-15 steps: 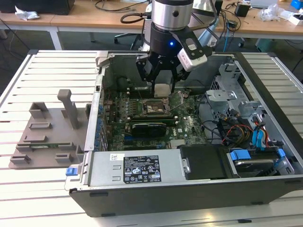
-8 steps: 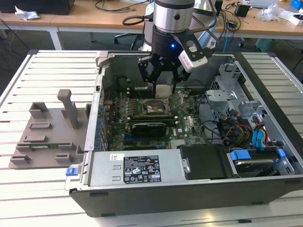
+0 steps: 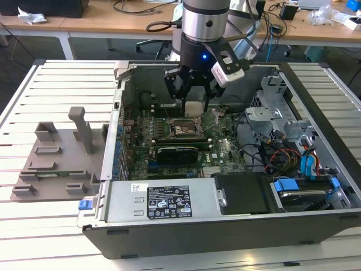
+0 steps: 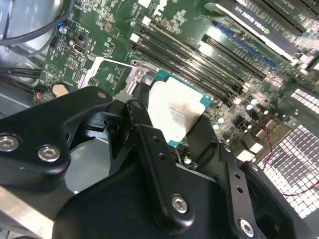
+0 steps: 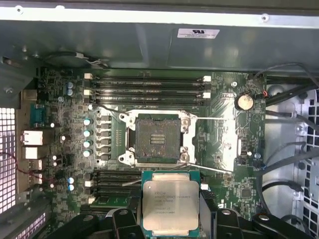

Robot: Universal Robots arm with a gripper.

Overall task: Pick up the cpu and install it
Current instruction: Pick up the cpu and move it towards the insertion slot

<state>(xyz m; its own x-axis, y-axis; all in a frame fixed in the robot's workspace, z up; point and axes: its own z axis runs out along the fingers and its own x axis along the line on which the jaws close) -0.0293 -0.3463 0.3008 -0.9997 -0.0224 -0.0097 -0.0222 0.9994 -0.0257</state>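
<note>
I hold the cpu (image 5: pixel 170 206), a small flat square chip with a dull silvery-grey metal lid and a thin teal rim, in the black metal gripper (image 3: pixel 194 107), whose fingers are clamped on its opposite edges. The chip hangs in the air with its lid up inside the open dark grey sheet-metal computer case (image 3: pixel 197 240). It is above the green motherboard (image 5: pixel 219 92), just beside the socket, and not over it.

The dark square socket (image 5: pixel 157 139) lies open, ringed by a bright steel frame, and its bed looks finely grained with contacts.

In my judgement this step depends on squareness. The chip's edges look roughly parallel to the socket frame in the first wrist view, and that should be kept. It should travel level, well clear of the frame and the thin wire lever. It should meet the bed flat, never sliding across it, since that grainy surface looks delicate.

Long black memory slots (image 5: pixel 147 85) with pale end clips run beyond the socket.
</note>
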